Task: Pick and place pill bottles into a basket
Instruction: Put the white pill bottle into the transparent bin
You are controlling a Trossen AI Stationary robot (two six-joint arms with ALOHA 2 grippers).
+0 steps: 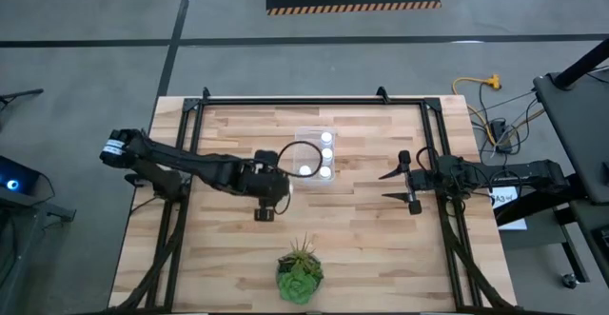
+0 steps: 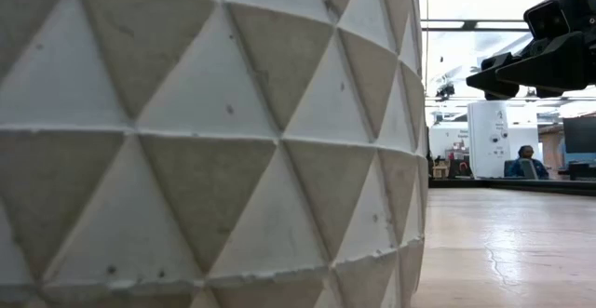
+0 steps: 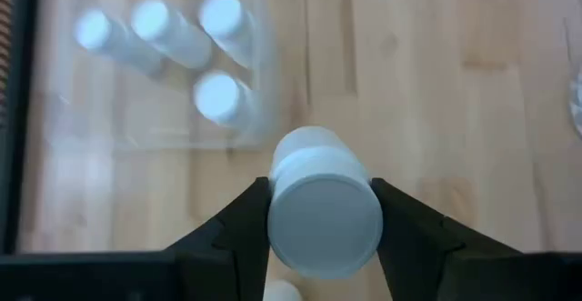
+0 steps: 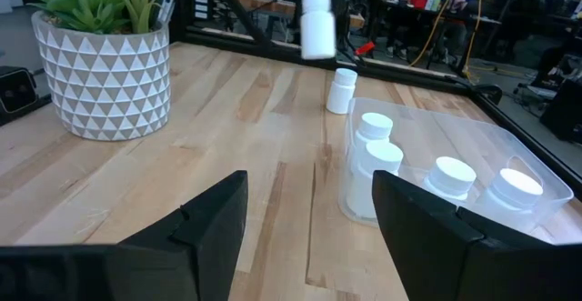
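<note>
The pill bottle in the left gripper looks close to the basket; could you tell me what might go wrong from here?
Three risks, as I see them:
1. The left gripper pinches the held bottle near its cap, so it may swing or slip out.
2. Four bottles already stand in the basket; a drop could land on their caps and tip over.
3. One loose bottle stands on the table beside the basket and might get knocked.

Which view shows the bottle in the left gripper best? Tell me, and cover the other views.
The left wrist view: the held pill bottle fills the centre, clamped between the left gripper's fingers. The right wrist view shows it small and raised above the table. In the high view the arm hides it; the low view misses it.
</note>
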